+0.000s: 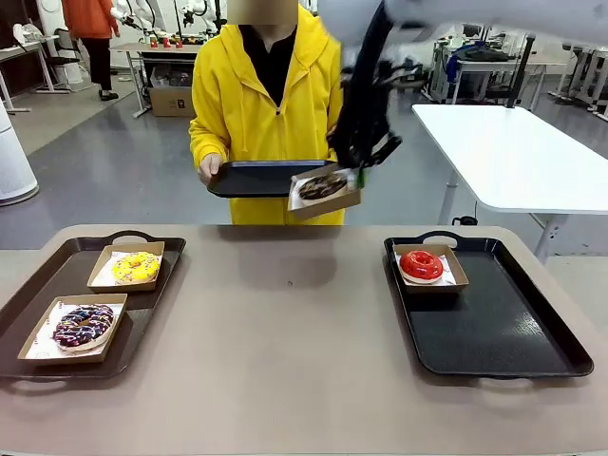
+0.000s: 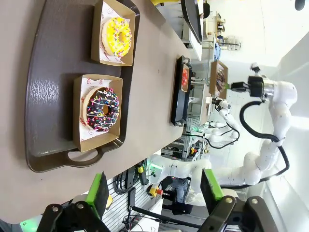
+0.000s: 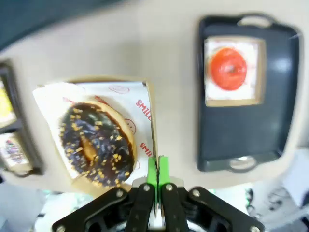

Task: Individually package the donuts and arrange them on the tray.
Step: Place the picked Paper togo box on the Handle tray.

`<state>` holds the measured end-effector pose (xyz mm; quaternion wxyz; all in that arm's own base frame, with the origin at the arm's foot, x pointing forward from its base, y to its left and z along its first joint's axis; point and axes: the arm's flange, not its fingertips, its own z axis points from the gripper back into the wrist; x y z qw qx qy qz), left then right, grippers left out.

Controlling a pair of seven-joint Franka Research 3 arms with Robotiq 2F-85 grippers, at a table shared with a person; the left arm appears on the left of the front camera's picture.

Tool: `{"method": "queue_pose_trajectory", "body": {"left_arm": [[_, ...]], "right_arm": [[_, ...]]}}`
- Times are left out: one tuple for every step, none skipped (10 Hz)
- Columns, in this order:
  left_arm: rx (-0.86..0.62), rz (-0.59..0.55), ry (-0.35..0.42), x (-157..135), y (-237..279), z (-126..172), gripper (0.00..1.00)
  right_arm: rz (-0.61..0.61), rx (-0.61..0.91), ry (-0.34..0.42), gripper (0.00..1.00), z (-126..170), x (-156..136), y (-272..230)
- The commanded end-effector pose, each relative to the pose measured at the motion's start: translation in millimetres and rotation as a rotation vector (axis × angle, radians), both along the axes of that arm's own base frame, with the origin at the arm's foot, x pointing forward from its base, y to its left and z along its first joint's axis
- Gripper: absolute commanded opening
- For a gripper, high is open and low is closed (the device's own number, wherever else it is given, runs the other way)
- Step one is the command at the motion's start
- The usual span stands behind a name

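My right gripper hangs high over the table's far edge, shut on the rim of a cardboard box that holds the chocolate-brown sprinkled donut. In the right wrist view the pads pinch the box wall beside that donut. A person holds a dark tray just behind the box. The yellow donut and the dark purple-white sprinkled donut lie boxed on the left tray. The red donut sits boxed on the right tray. My left gripper is open off to the side of the left tray.
A bare stretch of tan tabletop lies between the two trays. The right tray has free room in front of the red donut's box. A white table stands beyond on the right.
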<state>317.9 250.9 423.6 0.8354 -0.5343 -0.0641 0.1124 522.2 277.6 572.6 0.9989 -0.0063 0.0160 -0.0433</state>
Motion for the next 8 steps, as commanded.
{"method": "queue_pose_trajectory", "body": {"left_arm": [[-0.012, 0.002, -0.005, -1, 2, 2, 1.0], [-0.012, 0.002, -0.005, -1, 2, 2, 1.0], [-0.012, 0.002, -0.005, -1, 2, 2, 1.0], [-0.012, 0.002, -0.005, -1, 2, 2, 1.0], [-0.012, 0.002, -0.005, -1, 2, 2, 1.0], [-0.012, 0.002, -0.005, -1, 2, 2, 1.0], [-0.012, 0.002, -0.005, -1, 2, 2, 1.0], [-0.012, 0.002, -0.005, -1, 2, 2, 1.0]], "right_arm": [[0.035, -0.033, -0.01, 0.01, -1, -36, -59], [0.068, -0.063, -0.003, 0.01, -2, -44, -84], [0.073, -0.057, 0.009, 0.01, -4, -51, -108], [0.076, -0.043, 0.002, 0.01, -9, -56, -132], [0.082, -0.039, -0.014, 0.01, -14, -62, -150], [0.07, -0.025, -0.02, 0.01, -20, -67, -170], [0.049, 0.003, -0.025, 0.01, -28, -71, -189], [0.034, 0.018, -0.033, 0.01, -34, -72, -202]]}}
